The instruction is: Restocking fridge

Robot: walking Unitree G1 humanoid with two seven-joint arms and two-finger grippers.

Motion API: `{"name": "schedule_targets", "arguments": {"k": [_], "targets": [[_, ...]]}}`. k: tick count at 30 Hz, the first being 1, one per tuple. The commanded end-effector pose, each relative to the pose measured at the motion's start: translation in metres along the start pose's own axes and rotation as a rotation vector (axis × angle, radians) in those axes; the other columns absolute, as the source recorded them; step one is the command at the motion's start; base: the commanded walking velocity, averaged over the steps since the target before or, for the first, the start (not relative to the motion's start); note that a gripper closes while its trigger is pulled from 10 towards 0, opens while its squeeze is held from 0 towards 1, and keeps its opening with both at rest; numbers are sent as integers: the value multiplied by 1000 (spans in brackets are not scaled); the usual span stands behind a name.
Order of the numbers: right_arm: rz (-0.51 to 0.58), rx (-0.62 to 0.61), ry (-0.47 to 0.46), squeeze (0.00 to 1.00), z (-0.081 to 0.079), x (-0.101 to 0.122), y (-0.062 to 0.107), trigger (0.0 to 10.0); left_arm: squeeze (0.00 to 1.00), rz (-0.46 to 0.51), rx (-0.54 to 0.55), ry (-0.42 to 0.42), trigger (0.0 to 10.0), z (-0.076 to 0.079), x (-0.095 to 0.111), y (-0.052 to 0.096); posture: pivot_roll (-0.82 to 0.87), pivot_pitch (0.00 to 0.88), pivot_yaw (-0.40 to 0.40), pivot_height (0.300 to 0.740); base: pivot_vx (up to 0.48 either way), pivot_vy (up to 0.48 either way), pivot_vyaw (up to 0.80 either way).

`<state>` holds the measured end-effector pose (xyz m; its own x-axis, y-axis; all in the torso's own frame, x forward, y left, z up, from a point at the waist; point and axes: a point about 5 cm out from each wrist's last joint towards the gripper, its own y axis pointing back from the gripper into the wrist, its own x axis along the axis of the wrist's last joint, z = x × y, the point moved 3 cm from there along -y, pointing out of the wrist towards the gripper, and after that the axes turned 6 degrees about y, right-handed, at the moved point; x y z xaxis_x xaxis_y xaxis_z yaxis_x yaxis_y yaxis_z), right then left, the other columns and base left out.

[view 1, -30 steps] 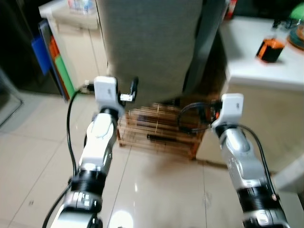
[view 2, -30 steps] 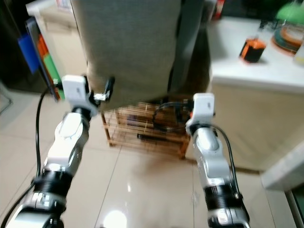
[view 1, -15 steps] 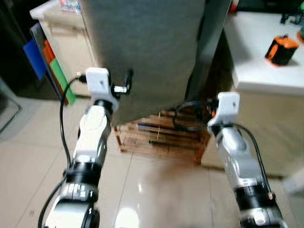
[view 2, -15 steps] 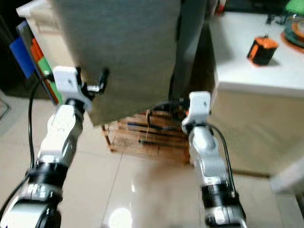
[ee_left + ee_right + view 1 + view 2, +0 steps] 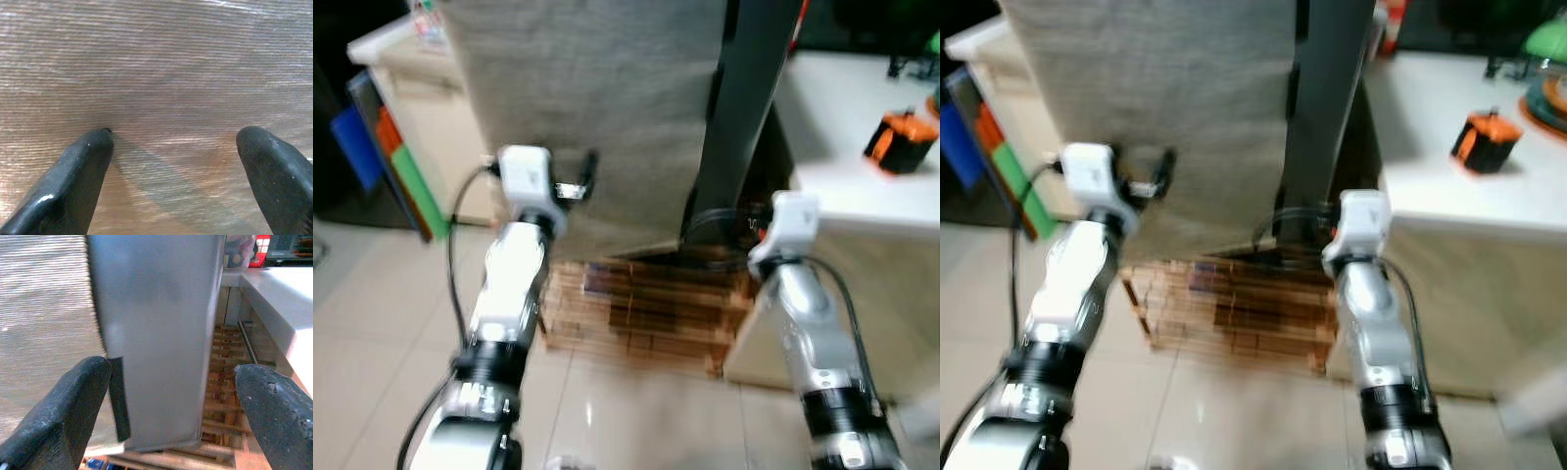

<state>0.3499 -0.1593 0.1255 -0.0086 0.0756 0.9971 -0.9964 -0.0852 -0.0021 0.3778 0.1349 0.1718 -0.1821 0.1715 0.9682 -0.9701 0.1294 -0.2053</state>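
Left pincer (image 5: 173, 147) wide, facing fridge door (image 5: 597, 108); right pincer (image 5: 171, 396) wide, empty.

Wooden rack (image 5: 641, 313) on tiled floor (image 5: 372, 343), low between both pincers, partly under fridge front. White counter (image 5: 847, 147) beyond right pincer, orange-black object (image 5: 899, 142) on it. Blue, orange, green panels (image 5: 386, 162) against cabinet (image 5: 440, 117), left of left pincer.

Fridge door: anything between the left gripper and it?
Nothing visible. In the left wrist view the left gripper is open, its fingers spread right before the textured fridge door, with no object in the gap. The right gripper is open too, facing the door's grey edge.
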Motion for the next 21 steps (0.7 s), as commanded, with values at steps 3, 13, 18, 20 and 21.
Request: {"name": "schedule_targets", "arguments": {"k": [3, 13, 18, 20, 21], "targets": [[5, -25, 15, 0, 10, 3, 2, 10000, 0, -5, -38, 26, 10000, 14, -2, 0, -134, 0, 29, 740, 0, 0, 0], [8, -42, 45, 0, 17, 5, 2, 10000, 0, -59, 40, 70, 10000, -2, -11, 0, -134, 0, 29, 740, 0, 432, 0], [4, -64, 38, 0, 28, 4, 7, 10000, 0, -58, 35, 63, 10000, -1, -10, 2, -136, 1, 26, 740, 0, 480, 0], [-2, -77, 35, 0, 33, 3, 8, 10000, 0, -66, 52, 70, 10000, -4, -13, 4, -138, 4, 26, 740, 0, 480, 0], [-3, -80, 36, 0, 34, 3, 9, 10000, 0, -68, 58, 73, 10000, -5, -13, 4, -139, 5, 27, 740, 0, 480, 0]]}}
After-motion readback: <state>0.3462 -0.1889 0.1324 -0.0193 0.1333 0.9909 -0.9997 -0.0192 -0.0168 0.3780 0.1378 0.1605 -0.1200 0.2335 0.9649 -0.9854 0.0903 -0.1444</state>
